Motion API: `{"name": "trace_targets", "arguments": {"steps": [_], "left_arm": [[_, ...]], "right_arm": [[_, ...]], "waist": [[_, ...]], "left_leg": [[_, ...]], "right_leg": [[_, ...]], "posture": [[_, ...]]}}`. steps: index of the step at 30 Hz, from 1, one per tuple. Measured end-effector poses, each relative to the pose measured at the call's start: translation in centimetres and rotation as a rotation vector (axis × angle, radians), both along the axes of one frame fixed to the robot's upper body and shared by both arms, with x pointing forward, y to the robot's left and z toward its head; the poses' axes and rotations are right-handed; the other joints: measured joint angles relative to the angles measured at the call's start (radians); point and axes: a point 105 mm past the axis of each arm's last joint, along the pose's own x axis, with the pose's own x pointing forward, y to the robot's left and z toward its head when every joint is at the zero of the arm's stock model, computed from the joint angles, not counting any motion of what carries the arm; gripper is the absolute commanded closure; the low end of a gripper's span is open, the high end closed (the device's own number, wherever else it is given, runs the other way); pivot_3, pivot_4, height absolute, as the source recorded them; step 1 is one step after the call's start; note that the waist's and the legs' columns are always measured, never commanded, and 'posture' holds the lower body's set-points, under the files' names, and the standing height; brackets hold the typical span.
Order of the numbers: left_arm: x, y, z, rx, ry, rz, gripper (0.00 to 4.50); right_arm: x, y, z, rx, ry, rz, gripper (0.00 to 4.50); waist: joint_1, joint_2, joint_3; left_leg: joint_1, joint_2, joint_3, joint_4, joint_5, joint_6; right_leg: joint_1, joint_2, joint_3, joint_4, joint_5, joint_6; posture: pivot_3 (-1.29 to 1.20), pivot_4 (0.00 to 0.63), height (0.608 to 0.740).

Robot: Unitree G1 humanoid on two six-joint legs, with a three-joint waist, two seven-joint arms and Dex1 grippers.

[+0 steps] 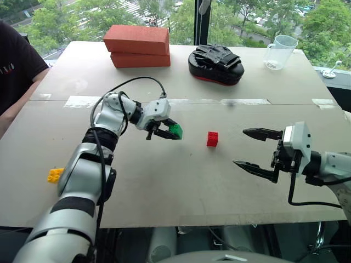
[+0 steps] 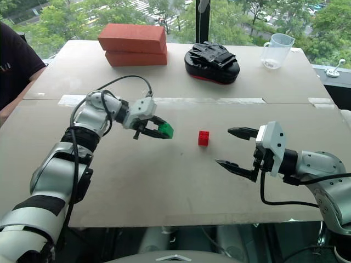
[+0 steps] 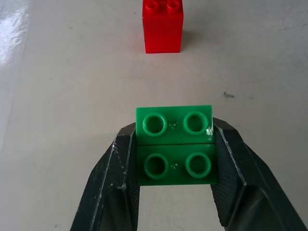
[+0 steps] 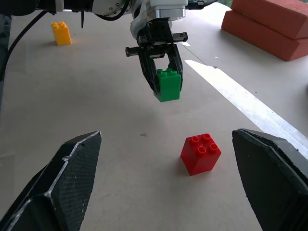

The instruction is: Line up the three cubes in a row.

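Green cube [image 1: 175, 130] is clamped between the two black fingers of the left tool [image 1: 166, 131], held up off the bench [image 1: 164, 181], not touching the surface. In the left wrist view its top with four round studs faces the camera, fingers [image 3: 113, 178] pressing on both side faces. Right wrist view shows it hanging studs-up, slightly tilted, above the bench.

Red cube [image 1: 212, 139] sits on the bench near the middle, studs up, near the green one and to the robot's right of it, apart, not touching. It lies between the two tools.

Yellow cube [image 1: 55, 175] rests on the bench far to the robot's left, near the front edge, well apart from the other two, beside the left arm.

Right tool [image 1: 251, 150] hovers to the right of the red cube, fingers spread wide, nothing between them, pointing toward the red cube.

Back of bench: two reddish-orange bricks [image 1: 137, 46] stacked, a black padded mitt [image 1: 215, 64] beside them, a clear plastic measuring cup [image 1: 279, 52] near the right back corner. A strip of pale tape [image 1: 82, 101] runs across the bench. A person in a dark sleeve [image 1: 16, 63] sits at the left edge.
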Motion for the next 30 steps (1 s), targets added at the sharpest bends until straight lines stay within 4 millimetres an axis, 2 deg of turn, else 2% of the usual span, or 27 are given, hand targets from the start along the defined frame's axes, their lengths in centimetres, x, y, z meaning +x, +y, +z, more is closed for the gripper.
{"name": "trace_targets", "arguments": {"steps": [7, 26, 27, 30], "left_arm": [[-0.2, -1.4, -1.4, 0.086, 0.028, -0.070, 3.19], [1.0, -2.0, -1.0, 0.161, -0.003, -0.035, 3.19], [1.0, -2.0, -1.0, 0.163, -0.001, -0.032, 2.17], [1.0, -2.0, -1.1, 0.164, 0.019, -0.018, 1.12]], "right_arm": [[-0.3, -0.8, -0.3, -0.030, 0.015, -0.034, 0.00], [-0.5, -0.8, -0.4, -0.020, 0.017, -0.072, 0.00], [-0.5, -0.8, -0.4, -0.019, 0.016, -0.074, 0.00], [-0.5, -0.8, -0.4, -0.019, 0.015, -0.076, 0.00]], "waist": [[-0.001, 0.000, 0.000], [0.000, 0.000, 0.000], [0.000, 0.000, 0.000], [0.000, 0.000, 0.000]], "left_leg": [[0.000, 0.000, -0.001, 0.000, 0.000, 0.000], [0.000, -0.001, -0.004, 0.002, 0.000, 0.000], [0.000, -0.001, -0.004, 0.002, 0.000, 0.000], [0.000, -0.001, -0.004, 0.002, 0.000, 0.000]], "right_leg": [[0.000, 0.001, 0.000, 0.001, 0.000, 0.000], [0.001, 0.001, 0.000, 0.002, 0.000, 0.000], [0.001, 0.001, 0.000, 0.002, 0.000, 0.000], [0.001, 0.001, 0.000, 0.002, 0.000, 0.000]], "posture": [[0.00, 0.150, 0.740], [0.00, 0.150, 0.740], [0.00, 0.150, 0.740], [0.00, 0.150, 0.740]]}}
